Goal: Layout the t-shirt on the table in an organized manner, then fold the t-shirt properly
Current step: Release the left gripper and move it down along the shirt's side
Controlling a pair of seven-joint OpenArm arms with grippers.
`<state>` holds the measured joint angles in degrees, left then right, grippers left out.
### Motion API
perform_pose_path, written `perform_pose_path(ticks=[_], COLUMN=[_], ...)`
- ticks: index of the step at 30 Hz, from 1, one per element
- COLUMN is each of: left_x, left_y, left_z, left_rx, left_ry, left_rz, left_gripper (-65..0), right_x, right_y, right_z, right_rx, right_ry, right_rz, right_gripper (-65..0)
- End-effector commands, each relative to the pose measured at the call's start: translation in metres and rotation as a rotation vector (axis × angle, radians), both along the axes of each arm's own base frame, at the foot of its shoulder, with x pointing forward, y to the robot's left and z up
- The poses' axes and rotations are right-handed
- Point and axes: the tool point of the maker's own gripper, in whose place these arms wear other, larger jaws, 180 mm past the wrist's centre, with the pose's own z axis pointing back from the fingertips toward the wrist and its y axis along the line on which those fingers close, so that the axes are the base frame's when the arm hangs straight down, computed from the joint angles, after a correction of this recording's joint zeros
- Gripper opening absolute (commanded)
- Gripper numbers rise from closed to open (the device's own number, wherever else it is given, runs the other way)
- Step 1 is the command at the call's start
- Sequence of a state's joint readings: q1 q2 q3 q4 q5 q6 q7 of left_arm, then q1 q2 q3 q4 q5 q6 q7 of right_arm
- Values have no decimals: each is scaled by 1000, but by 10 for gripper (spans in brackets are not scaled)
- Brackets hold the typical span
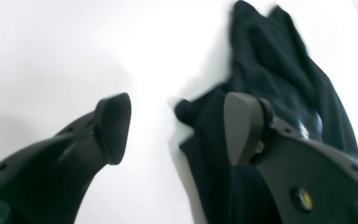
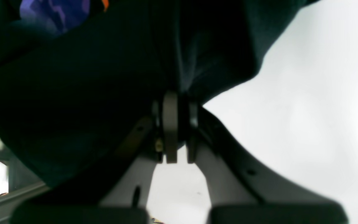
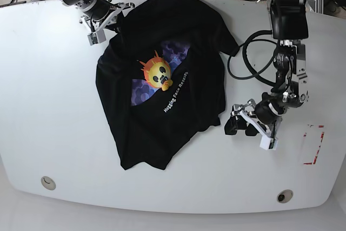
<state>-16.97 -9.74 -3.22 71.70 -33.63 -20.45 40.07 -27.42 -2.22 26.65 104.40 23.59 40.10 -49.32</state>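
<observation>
The black t-shirt lies print up and roughly spread on the white table, its sun face showing and its edges wrinkled. My right gripper is at the shirt's far left corner, shut on the cloth. The right wrist view shows that gripper with dark t-shirt fabric pinched between its closed pads. My left gripper is open beside the shirt's right edge. In the left wrist view the left gripper straddles the t-shirt edge, one finger over cloth, the other over bare table.
A black cable loop hangs from my left arm. Red tape marks sit near the right edge. Two small round holes are near the front edge.
</observation>
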Motion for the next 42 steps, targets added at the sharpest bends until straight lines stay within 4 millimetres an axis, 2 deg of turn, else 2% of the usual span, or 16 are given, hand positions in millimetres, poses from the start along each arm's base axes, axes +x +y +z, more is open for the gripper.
perform_pose_path(ticks=[1,7,13,19,25,32,34,40,42], left_x=[19,31,27,20,15,13,13,14,14], left_y=[-6,-28,-58,-76,-86,-86,-86,-86,-85], left_z=[10,-13,-29,-40,-49,-53,-52,-51,-51], left_rx=[-54,-84,-94,-121,-138,-139,-139,-140,-137], left_ry=[-32,33,61,96,127,138,137,132,131], left_rz=[14,-3,-53,-66,-72,-71,-71,-70,-69], left_gripper=[-215,-217,-217,-233,-303,-403,-442,-640,-650], right_x=[2,7,8,13,14,15,15,15,15], right_y=[-3,-3,-3,-3,-3,-3,-3,-3,-4], right_z=[3,5,5,7,8,8,8,8,8], right_rx=[-12,-12,-12,-12,-12,-12,-12,-12,-13], right_ry=[-10,-22,-26,-36,-39,-41,-41,-41,-42], right_rz=[-1,-1,-1,-2,-2,-2,-2,-2,-1], right_gripper=[-650,-650,-650,-650,-650,-650,-650,-650,-650])
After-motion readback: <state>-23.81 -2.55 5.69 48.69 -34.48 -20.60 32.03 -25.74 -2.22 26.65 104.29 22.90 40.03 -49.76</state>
